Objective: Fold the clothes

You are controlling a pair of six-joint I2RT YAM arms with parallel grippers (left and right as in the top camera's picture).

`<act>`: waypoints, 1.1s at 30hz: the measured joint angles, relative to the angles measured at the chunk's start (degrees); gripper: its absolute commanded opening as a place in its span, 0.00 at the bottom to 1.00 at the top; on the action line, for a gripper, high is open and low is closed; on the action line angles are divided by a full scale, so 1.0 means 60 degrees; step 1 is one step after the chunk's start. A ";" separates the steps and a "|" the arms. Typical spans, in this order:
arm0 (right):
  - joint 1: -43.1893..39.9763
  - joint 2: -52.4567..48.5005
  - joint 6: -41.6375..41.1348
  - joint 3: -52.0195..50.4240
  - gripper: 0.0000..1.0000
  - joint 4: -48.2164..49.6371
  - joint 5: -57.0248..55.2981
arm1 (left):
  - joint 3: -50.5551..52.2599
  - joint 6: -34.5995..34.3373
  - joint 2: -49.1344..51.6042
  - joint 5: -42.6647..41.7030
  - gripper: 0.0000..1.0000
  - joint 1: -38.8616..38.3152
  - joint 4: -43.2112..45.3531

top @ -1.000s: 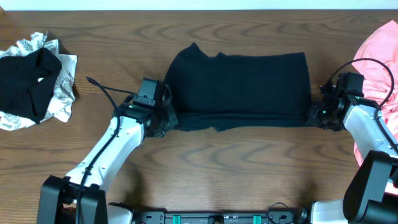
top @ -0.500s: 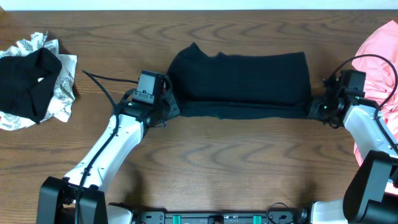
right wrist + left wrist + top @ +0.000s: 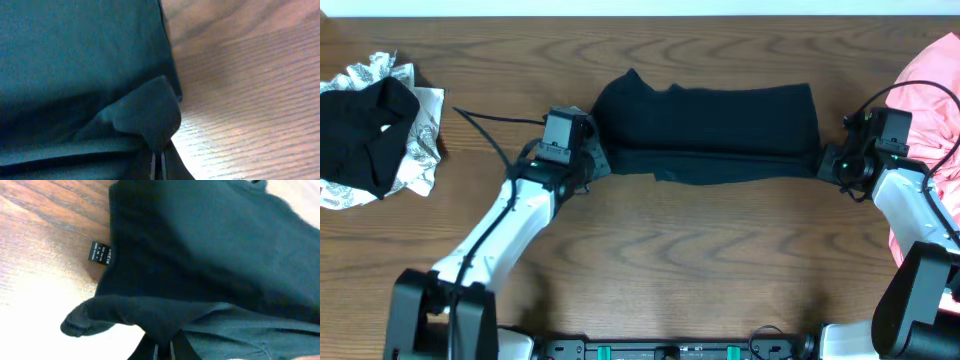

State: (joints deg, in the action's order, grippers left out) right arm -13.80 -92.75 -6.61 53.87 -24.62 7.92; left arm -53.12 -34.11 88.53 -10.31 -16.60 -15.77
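Note:
A dark navy garment [image 3: 710,125] lies across the middle of the wooden table, partly folded, its near edge lifted off the wood. My left gripper [image 3: 592,165] is shut on the garment's near left corner [image 3: 165,325]. A small black label [image 3: 99,253] shows on the cloth in the left wrist view. My right gripper [image 3: 828,165] is shut on the near right corner [image 3: 150,117]. Both hold the near edge stretched between them, over the lower part of the garment.
A pile of black and white patterned clothes [image 3: 375,130] lies at the far left. A pink garment [image 3: 930,90] lies at the right edge, behind my right arm. Bare wood [image 3: 700,270] lies in front of the dark garment.
Both grippers have moved away from me, carrying the garment's near edge up and over the cloth. The visible garment is now shorter front to back.

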 measured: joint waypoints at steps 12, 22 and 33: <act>0.0000 0.0000 0.0000 0.0000 0.01 0.0514 -0.0004 | -0.0160 0.0146 0.0743 0.0004 0.06 0.0000 0.0535; 0.0000 -0.0124 -0.0080 0.0004 0.18 0.0831 -0.0076 | -0.0798 0.0331 0.0747 0.0029 0.06 0.0004 0.0623; 0.0000 -0.1282 -0.0127 0.0015 0.14 0.1719 -0.0248 | -0.0798 0.0608 0.0747 0.0113 0.07 0.0018 0.0863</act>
State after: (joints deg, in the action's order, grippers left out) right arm -13.80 -100.44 -7.38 53.95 -14.31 6.44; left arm -57.91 -30.46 93.01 -9.63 -16.49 -10.59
